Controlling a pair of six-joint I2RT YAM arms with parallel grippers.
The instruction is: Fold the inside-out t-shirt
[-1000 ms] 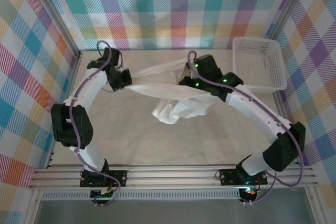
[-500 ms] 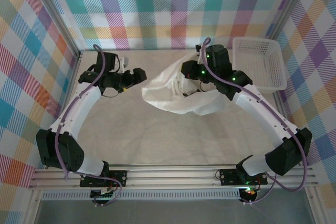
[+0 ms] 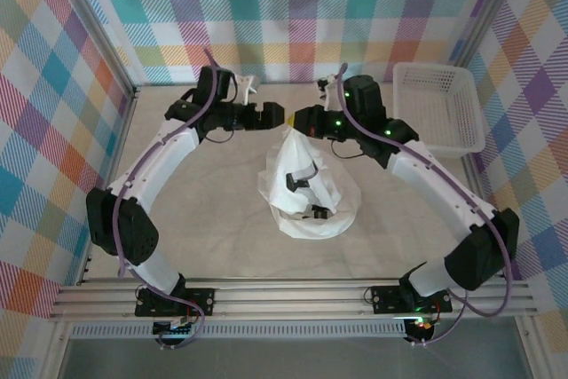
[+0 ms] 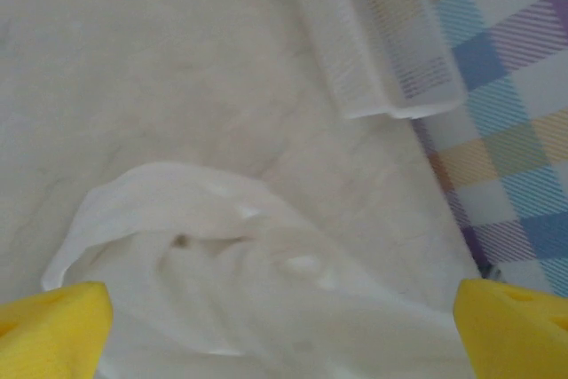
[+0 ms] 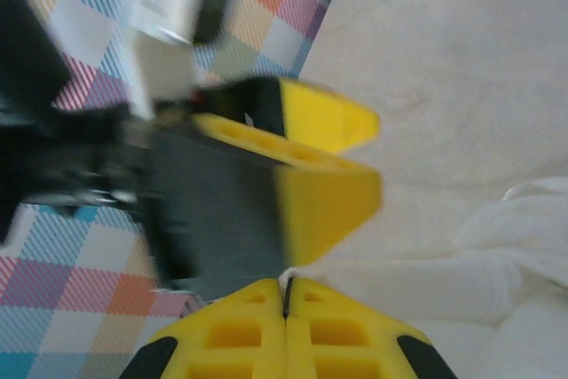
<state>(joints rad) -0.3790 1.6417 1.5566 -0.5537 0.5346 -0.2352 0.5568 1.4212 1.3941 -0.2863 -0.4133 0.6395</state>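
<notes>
Left pincer: I have the left gripper [image 3: 280,117] over the back middle of the table. Its yellow fingertips [image 4: 53,326] sit spread to the two bottom corners of its wrist view, and it has hold of nothing.
Right pincer: the right gripper [image 3: 300,122] faces the left one tip to tip. In its wrist view the two yellow fingers [image 5: 240,335] are pressed flat together, and a strip of white cloth runs off from their tips.
Gap between pincers: from above the tips look just beside each other; I cannot tell whether they touch.
Garment: the plain white thin-cloth t-shirt [image 3: 306,188] is pinched at its top by the right gripper. It hangs down in a narrow peak that widens into a crumpled heap on the middle of the table, nearer the grippers than the arm bases.
Garment detail: from the left wrist I see a small dark patch [image 4: 180,240] on the rumpled cloth below the spread fingers. From above, two small dark marks show among the folds, and I cannot tell what they are.
Basket: the rigid white plastic mesh basket [image 3: 432,66] stands at the back right corner beside the checked wall [image 3: 293,6], well apart from the t-shirt.
Surface: pale beige table [image 3: 204,210], bare around the heap.
</notes>
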